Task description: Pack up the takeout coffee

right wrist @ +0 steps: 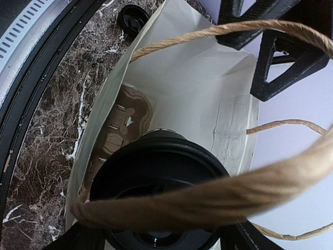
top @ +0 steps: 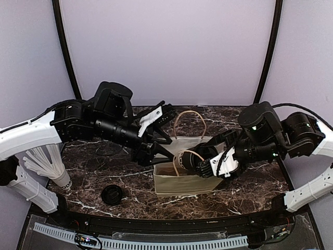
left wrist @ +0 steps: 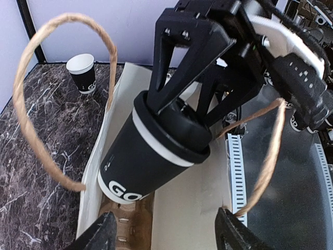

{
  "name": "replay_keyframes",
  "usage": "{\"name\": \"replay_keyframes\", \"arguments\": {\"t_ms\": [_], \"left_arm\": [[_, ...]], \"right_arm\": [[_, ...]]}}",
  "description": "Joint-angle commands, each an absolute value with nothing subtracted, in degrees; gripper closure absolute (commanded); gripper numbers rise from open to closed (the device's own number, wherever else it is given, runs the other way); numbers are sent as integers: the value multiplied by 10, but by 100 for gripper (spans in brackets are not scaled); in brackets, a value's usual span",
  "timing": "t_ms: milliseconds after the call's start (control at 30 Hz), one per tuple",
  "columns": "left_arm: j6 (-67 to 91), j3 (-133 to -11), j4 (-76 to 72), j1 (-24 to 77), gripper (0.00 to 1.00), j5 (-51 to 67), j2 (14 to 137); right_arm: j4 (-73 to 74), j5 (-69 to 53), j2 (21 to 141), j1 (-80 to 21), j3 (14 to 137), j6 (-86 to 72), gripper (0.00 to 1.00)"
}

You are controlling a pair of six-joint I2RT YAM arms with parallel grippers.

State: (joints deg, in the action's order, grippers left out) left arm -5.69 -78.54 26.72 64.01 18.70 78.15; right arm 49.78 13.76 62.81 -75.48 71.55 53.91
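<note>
The takeout coffee [top: 183, 159], a black paper cup with white print and a black lid, hangs tilted in the mouth of a white paper bag [top: 182, 186]. My right gripper [top: 193, 162] is shut on its lidded top. In the left wrist view the cup [left wrist: 140, 156] points base-down into the bag [left wrist: 192, 203], above its brown floor, held by the right gripper [left wrist: 190, 101]. In the right wrist view the lid [right wrist: 156, 177] fills the space between the right gripper's [right wrist: 161, 237] jaws, and a twine handle crosses in front. My left gripper [top: 158, 148] [left wrist: 164, 234] is open at the bag's left end.
A loose flat black lid [top: 112, 195] [right wrist: 132, 15] lies on the marble table left of the bag. A matching cup with a bare white rim [left wrist: 83, 73] stands at the table's back right. Twine handles [left wrist: 31, 104] arch over the bag mouth.
</note>
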Motion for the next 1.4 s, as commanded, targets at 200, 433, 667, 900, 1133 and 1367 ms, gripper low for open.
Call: {"name": "replay_keyframes", "arguments": {"t_ms": [200,433,667,900,1133,1367], "left_arm": [[-86,-829,261,678,44,200,801],[-71,-818,288,682,35,104,751],[-30,-781,238,682,25,91,709],[-34,-790,203,684,30,167,768],[-43,-812,203,690,57,187,793],[-16,-765,154,730,90,192,773]], "right_arm": [[478,134,628,-727,730,513,87],[480,132,628,-725,731,512,87],[479,131,629,-724,734,514,86],[479,129,635,-725,738,514,86],[467,130,634,-719,737,498,86],[444,86,629,-684,729,413,85]]}}
